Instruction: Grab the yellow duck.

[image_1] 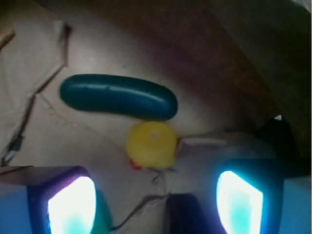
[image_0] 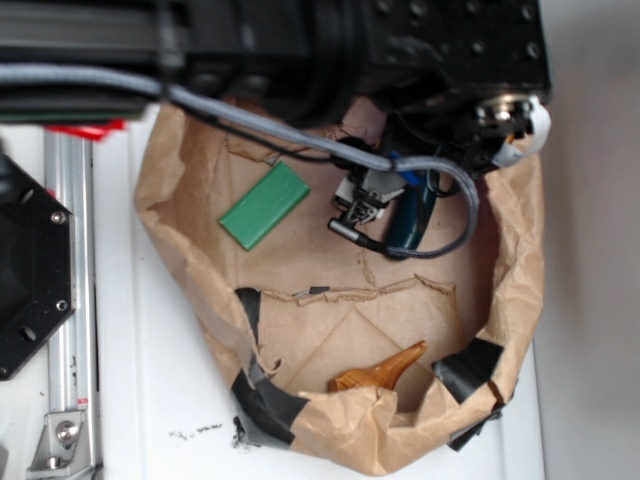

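in the wrist view, the small rounded yellow rubber duck [image_1: 152, 145] sits just below the middle of the frame on crumpled brown paper, with a sliver of its red-orange beak showing at its lower left edge. directly above it, touching or nearly touching, lies a long dark green pickle-shaped toy [image_1: 118, 96] stretched roughly left to right across the upper middle. the gripper [image_1: 156, 200] stands open: its two fingers [image_1: 70, 204] glow pale blue-white at the lower left and lower right corners of the frame, wide apart, with nothing between them, and the duck lies just above the gap, a little left of centre, free of both. in the exterior view, the brown paper bag [image_0: 520, 270], its walls rolled down and patched with black tape, fills the middle of the frame on a white table [image_0: 150, 400]. the arm's wrist with its grey cable sits in the upper right part of the bag, over the dark green toy, and hides the duck from this view. a flat green rectangular block [image_0: 264, 205] lies tilted in the upper left of the bag, well apart from the arm. an orange-brown curved toy [image_0: 382, 372] rests at the lower middle of the bag, near the front wall.
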Robot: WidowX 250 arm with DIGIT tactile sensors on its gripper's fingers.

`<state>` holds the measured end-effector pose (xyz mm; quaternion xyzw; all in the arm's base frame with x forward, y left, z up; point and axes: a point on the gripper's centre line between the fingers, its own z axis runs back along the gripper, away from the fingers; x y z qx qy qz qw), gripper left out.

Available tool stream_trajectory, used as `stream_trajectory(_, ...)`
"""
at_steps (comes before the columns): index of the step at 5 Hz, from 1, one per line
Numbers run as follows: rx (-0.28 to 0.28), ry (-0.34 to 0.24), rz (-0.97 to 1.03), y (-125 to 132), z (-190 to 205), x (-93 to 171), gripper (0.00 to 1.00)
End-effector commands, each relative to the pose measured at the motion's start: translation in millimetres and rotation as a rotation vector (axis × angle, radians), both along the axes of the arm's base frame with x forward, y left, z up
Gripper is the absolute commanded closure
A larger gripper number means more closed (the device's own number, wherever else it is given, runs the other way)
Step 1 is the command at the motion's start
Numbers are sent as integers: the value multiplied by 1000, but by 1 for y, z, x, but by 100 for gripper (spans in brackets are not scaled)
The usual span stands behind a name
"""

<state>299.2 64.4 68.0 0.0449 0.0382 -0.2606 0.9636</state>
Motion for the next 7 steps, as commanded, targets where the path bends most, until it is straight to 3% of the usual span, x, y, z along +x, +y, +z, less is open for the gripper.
stream_trajectory(1, 45, -4, 72, 17, -5, 6, 0)
stream_trajectory(5, 45, -4, 72, 17, -5, 6, 0)
stream_trajectory(6, 66, -136, 102, 27, 0, -1, 0)
stream_trajectory(7, 85, -225, 159, 30, 3, -6, 0)
